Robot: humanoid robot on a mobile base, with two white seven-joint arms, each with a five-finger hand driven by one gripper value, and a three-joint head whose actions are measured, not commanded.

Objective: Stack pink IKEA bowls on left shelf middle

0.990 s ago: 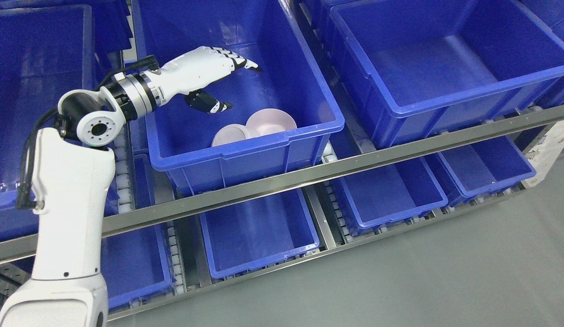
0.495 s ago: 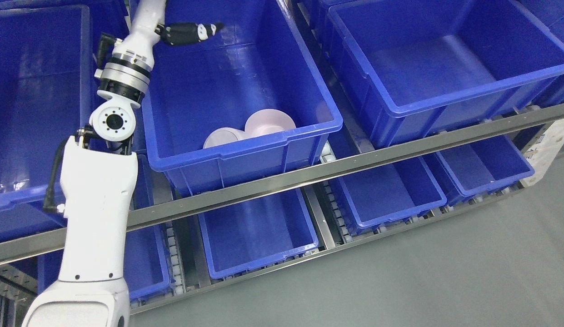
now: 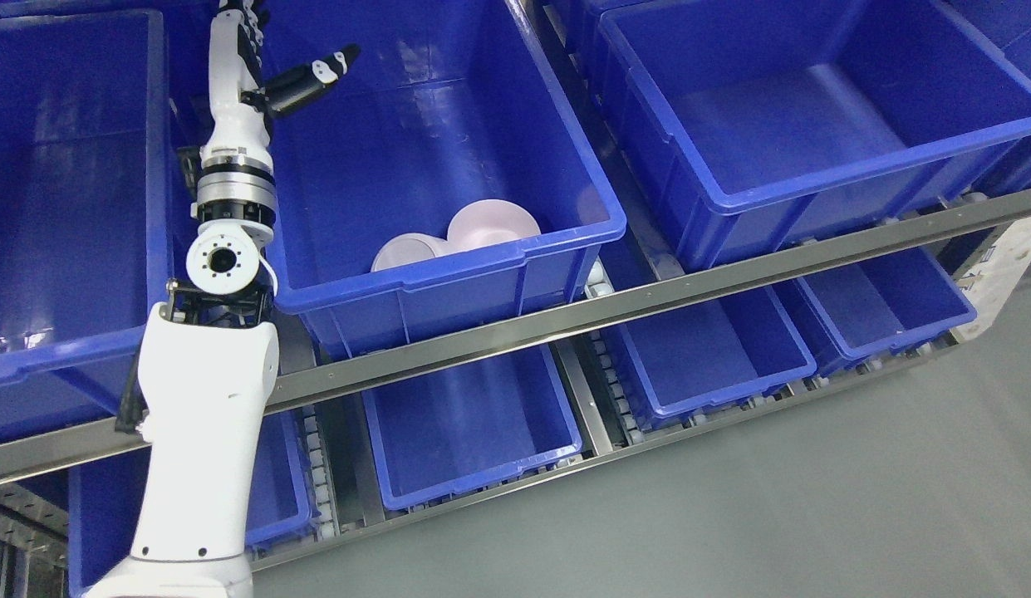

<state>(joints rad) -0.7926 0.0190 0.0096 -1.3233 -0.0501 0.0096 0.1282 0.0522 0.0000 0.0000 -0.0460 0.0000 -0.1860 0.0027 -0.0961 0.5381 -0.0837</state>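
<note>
Left hand empty, thumb splayed, fingers cropped; two pale pink plastic bowls lie well below-right, at blue plastic bin front wall.

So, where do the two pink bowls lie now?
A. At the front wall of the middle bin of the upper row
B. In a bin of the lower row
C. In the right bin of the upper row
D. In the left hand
A: the two pink bowls lie against the front wall of the middle bin, and the left hand is raised away from them, holding nothing.
</note>
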